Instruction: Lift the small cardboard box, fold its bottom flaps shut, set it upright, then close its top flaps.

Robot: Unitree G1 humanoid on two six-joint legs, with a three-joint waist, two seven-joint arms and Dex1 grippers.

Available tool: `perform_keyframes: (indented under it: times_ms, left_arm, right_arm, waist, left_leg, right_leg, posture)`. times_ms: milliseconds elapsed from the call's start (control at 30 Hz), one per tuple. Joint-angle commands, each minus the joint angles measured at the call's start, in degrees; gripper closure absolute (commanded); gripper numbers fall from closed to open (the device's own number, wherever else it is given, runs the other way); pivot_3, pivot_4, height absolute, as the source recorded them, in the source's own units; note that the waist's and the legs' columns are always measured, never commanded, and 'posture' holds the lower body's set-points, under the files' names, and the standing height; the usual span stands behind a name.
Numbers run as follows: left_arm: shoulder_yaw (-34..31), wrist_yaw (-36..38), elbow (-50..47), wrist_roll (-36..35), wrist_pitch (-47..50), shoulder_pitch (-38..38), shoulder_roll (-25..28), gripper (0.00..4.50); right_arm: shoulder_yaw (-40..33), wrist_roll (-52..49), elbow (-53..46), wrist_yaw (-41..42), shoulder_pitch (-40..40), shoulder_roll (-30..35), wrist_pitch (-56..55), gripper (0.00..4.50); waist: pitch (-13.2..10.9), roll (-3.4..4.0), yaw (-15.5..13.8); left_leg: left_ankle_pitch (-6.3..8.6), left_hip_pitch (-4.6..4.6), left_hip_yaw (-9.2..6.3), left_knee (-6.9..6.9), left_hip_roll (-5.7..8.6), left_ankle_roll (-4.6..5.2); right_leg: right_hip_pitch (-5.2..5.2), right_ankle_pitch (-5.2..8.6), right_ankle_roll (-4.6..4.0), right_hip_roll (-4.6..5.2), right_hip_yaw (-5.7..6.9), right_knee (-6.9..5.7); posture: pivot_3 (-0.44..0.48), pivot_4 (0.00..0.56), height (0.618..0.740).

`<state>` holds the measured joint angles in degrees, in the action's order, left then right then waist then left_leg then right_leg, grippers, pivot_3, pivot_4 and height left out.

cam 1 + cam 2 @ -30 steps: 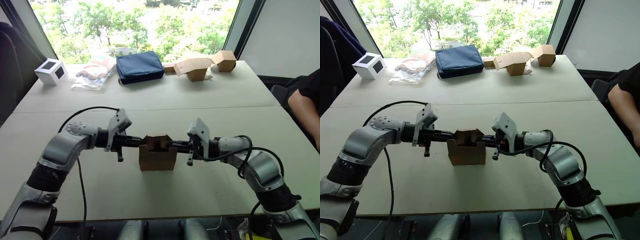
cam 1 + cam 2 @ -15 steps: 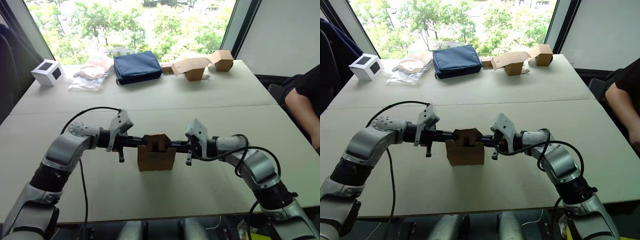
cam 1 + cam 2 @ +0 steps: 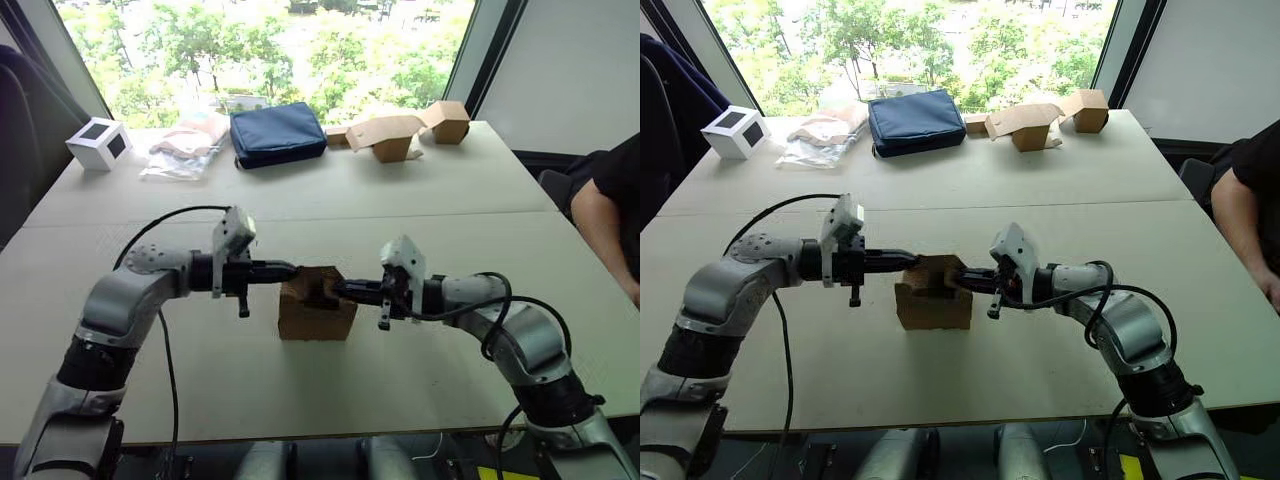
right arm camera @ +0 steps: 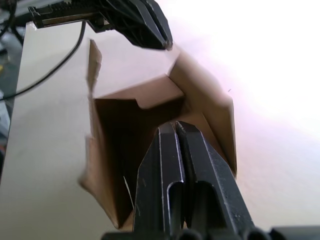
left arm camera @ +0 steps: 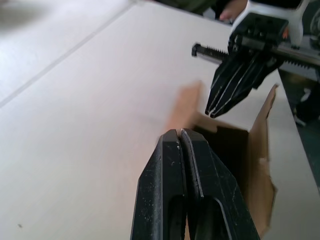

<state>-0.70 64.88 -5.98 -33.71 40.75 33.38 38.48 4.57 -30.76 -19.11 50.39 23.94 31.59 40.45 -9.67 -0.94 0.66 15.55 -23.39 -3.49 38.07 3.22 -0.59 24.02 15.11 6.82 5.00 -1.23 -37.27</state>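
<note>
Since folding flaps calls for pushing and not pinching, carries the left gripper (image 3: 290, 268) clenched on nothing, its two black fingers (image 5: 165, 175) pressed flat together into one blunt blade. Points that blade level at the small cardboard box (image 3: 317, 318), tip just beside the box's upper edge; cannot tell whether touching. Finds the box directly ahead of this gripper and slightly below its tip, resting on the table (image 3: 400, 370) with its open end up, so apparently set upright and ready for the last step. Shows the top flaps (image 4: 205, 100) not yet shut: some standing or splayed outward, with the hollow interior plainly visible just beyond the right gripper's tip. Holds the right gripper (image 3: 340, 288) on the opposite side of the box, likewise clamped shut and empty, tip over the opening and facing the left gripper's tip, near but apart. Suggests, as a judgement, a paired approach: one blade per side to press opposite flaps inward and down toward a central seam. Risks tipping or sliding so light a box if one side pushes harder, hence probably the mirrored, level posture.
</note>
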Motion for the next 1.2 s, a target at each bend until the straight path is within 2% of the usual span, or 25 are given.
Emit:
perform_keyframes:
  times_ms: [33, 200, 333, 500, 700, 867, 1200]
  left_arm:
    - [-4.3, 1.2, 3.5, -2.8, 1.5, 2.5, 2.2, 4.42]
    - [-2.8, 1.0, 14.9, 1.5, -2.3, 7.6, 2.1, 4.42]
    - [3.1, 4.0, 25.0, 8.3, -9.2, 11.6, 0.4, 4.42]
    - [8.6, 9.0, 43.6, 15.5, -18.1, 19.0, -5.9, 4.42]
    - [11.4, 16.1, 59.6, 20.8, -24.4, 25.4, -10.9, 4.42]
    - [11.9, 22.1, 63.4, 23.4, -26.2, 26.9, -11.6, 4.42]
    - [11.9, 24.2, 60.6, 25.4, -27.3, 24.4, -12.1, 4.42]
  right_arm:
    - [-4.7, -3.7, -3.8, -0.8, -0.3, 1.1, 1.2, 4.5]
    - [-9.8, -9.7, -10.5, -3.0, -1.9, 2.7, 5.1, 4.5]
    - [-8.9, -13.7, -17.5, -4.1, -1.8, 5.0, 9.0, 4.5]
    - [1.5, -9.7, -23.4, -5.4, -0.3, 6.6, 9.5, 4.5]
    - [15.4, 4.6, -19.8, -6.9, 5.0, 6.6, 3.5, 4.5]
    - [17.2, 8.7, -17.7, -6.8, 7.1, 6.7, 1.8, 4.5]
    - [19.5, 14.6, -14.0, -5.9, 6.7, 5.9, -0.9, 4.5]
  waist:
    - [0.0, 0.02, 0.1]
    - [0.0, 0.01, 0.0]
    - [0.0, 0.01, -0.3]
    - [0.0, -0.03, -0.1]
    - [0.0, -0.04, 0.4]
    - [0.0, -0.04, 0.2]
    - [0.0, -0.05, 0.1]
  left_leg:
    - [0.0, 0.01, 0.0, -0.01, -0.01, 0.0]
    - [0.0, 0.01, 0.02, -0.03, 0.01, 0.0]
    - [0.0, -0.01, 0.02, 0.0, 0.04, 0.0]
    - [0.0, -0.02, 0.02, 0.01, 0.04, 0.01]
    - [0.02, -0.08, 0.07, 0.04, 0.05, 0.05]
    - [0.01, -0.09, 0.08, 0.03, 0.04, 0.05]
    - [0.01, -0.1, 0.04, 0.06, 0.04, 0.05]
  right_leg:
    - [0.0, 0.0, 0.0, -0.02, -0.01, 0.0]
    - [0.02, 0.0, 0.0, -0.02, -0.01, -0.02]
    - [-0.02, 0.0, 0.0, 0.01, 0.02, -0.01]
    - [-0.02, 0.0, 0.0, 0.0, 0.05, -0.01]
    - [0.07, 0.0, 0.01, -0.03, 0.07, -0.03]
    - [0.12, 0.0, 0.01, -0.05, 0.07, -0.06]
    - [0.08, 0.0, 0.01, -0.05, 0.07, -0.06]
  posture:
    - [0.0, 0.15, 0.74]
    - [0.0, 0.15, 0.74]
    - [0.0, 0.15, 0.74]
    - [0.0, 0.15, 0.74]
    - [0.0, 0.15, 0.74]
    - [0.0, 0.15, 0.74]
    - [0.0, 0.15, 0.74]
